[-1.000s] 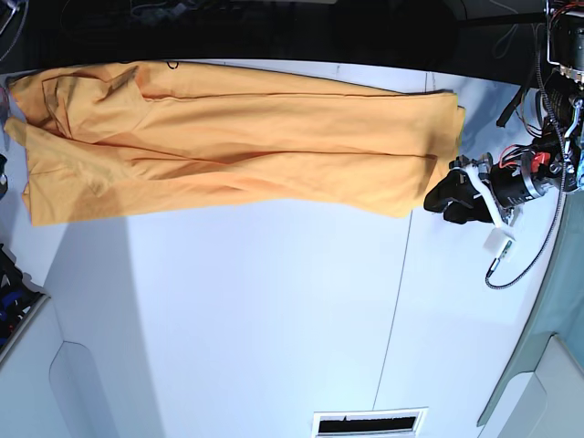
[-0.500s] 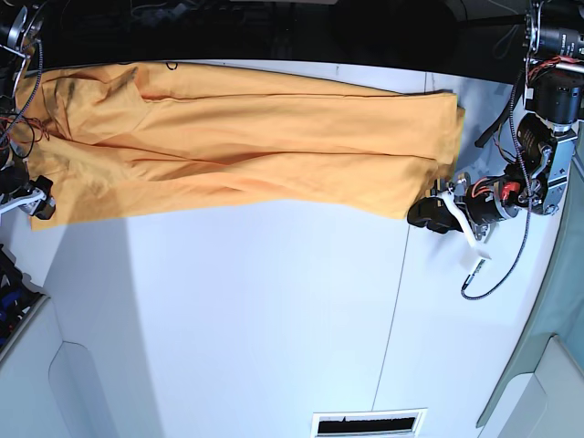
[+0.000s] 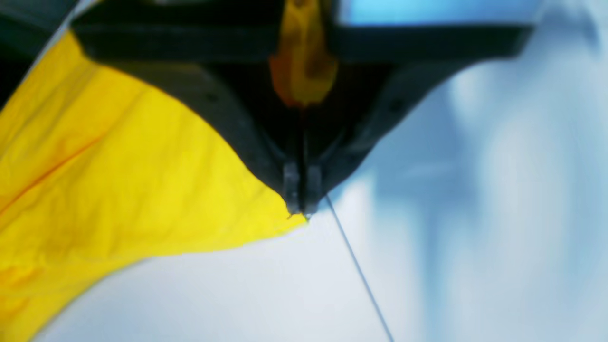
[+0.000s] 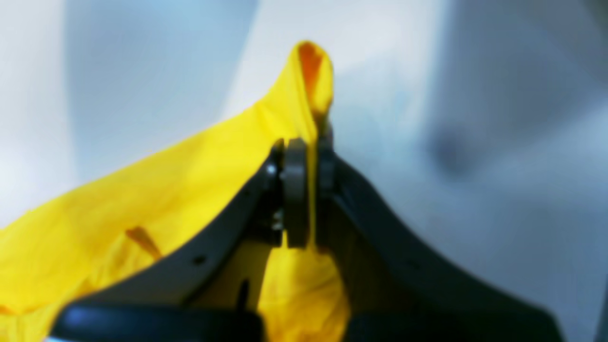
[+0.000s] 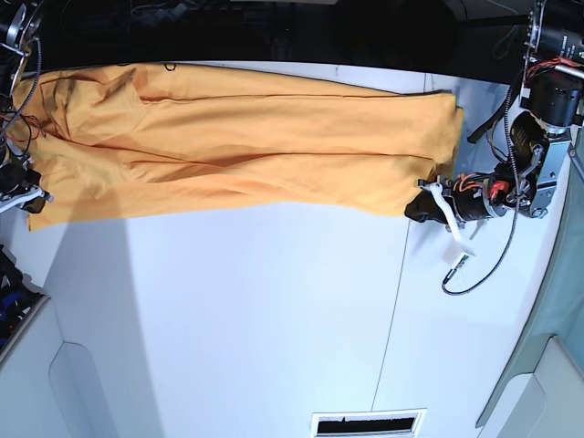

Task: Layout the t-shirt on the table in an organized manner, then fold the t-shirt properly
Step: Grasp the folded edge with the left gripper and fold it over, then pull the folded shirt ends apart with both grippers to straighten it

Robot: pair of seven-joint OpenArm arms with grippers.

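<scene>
The orange-yellow t-shirt [image 5: 246,146] lies stretched lengthwise across the far part of the white table [image 5: 255,310]. My left gripper [image 5: 418,209] is at the shirt's near right corner. In the left wrist view the left gripper [image 3: 299,209] is shut, with the shirt [image 3: 118,190] corner pinched at the tips and cloth bunched between the fingers. My right gripper [image 5: 26,196] is at the shirt's near left corner. In the right wrist view the right gripper [image 4: 308,156] is shut on a raised fold of the shirt [image 4: 190,190].
A thin dark seam [image 5: 394,301] runs across the table near the left gripper and also shows in the left wrist view [image 3: 358,273]. A slotted vent [image 5: 370,423] sits at the near edge. A loose cable [image 5: 479,265] hangs below the left arm. The far edge meets a dark background.
My left gripper has moved left onto the shirt's near right corner and shut on it. My right gripper came into view at the left and took hold of the near left corner.
</scene>
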